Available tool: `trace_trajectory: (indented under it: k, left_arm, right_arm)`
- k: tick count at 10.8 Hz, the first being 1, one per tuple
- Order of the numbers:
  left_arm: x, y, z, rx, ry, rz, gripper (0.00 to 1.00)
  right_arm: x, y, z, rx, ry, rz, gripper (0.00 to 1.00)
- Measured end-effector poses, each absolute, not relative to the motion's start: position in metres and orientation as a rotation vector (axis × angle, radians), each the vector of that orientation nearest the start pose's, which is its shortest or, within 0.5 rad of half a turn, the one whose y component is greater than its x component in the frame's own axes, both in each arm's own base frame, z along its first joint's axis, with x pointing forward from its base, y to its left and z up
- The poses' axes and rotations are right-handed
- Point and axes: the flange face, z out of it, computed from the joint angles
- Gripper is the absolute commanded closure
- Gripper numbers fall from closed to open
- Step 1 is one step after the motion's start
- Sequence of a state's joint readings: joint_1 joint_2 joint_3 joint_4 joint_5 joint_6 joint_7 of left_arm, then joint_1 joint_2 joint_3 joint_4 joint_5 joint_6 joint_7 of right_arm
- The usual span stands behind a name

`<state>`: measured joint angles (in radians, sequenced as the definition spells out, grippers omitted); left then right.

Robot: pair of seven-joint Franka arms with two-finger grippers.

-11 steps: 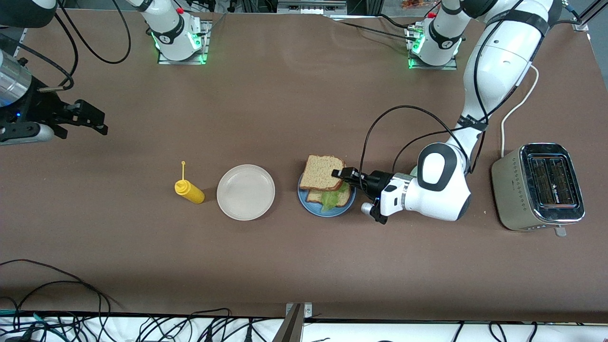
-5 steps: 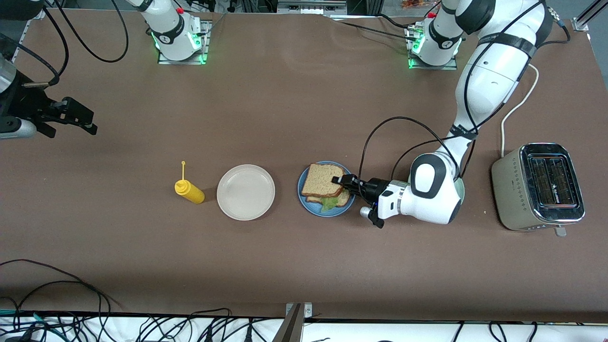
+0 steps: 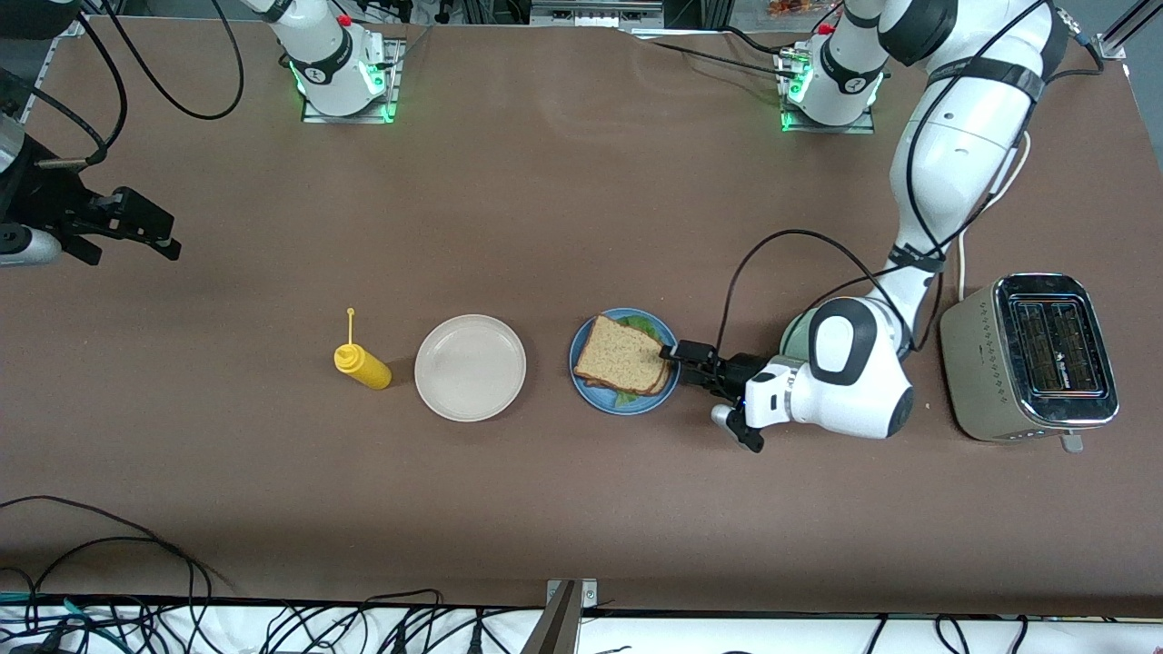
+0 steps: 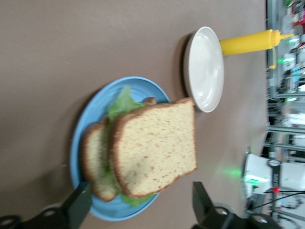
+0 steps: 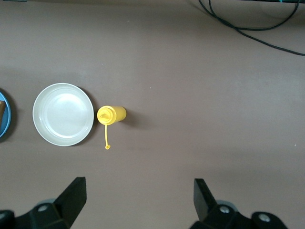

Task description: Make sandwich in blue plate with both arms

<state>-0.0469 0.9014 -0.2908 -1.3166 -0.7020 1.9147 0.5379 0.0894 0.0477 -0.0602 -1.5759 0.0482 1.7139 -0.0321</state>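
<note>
— Where's the sandwich (image 3: 622,356)?

— On the round blue plate (image 3: 591,395): two grainy brown slices, dark crusts, ruffled lettuce (image 4: 122,102) poking out. The top slice sits skewed.

— And the left hand (image 3: 677,352)?

— At the plate's rim, toward the left arm's end, fingers (image 4: 78,205) spread wide, holding nothing.

— The right hand (image 3: 136,220)?

— Waiting up over the table (image 3: 563,509), spread open, empty.

— Anything else about?

— A smooth beige-white plate (image 3: 470,367) beside the blue one, then a yellow squeeze bottle (image 3: 362,363). A shiny metal toaster (image 3: 1031,356) sits near the left arm.
</note>
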Motion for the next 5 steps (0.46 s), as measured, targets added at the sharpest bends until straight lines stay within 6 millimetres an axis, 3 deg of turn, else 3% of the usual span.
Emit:
trace_trajectory:
  k: [2, 5]
  left_arm:
    - [0.696, -0.218, 0.248, 2.301, -0.617, -0.154, 0.0]
    - [0.703, -0.19, 0.328, 2.474, -0.82, -0.058, 0.0]
  right_arm:
    - [0.583, 0.003, 0.609, -3.096, -0.035, -0.145, 0.0]
    - [0.582, -0.008, 0.61, -3.098, -0.004, -0.15, 0.0]
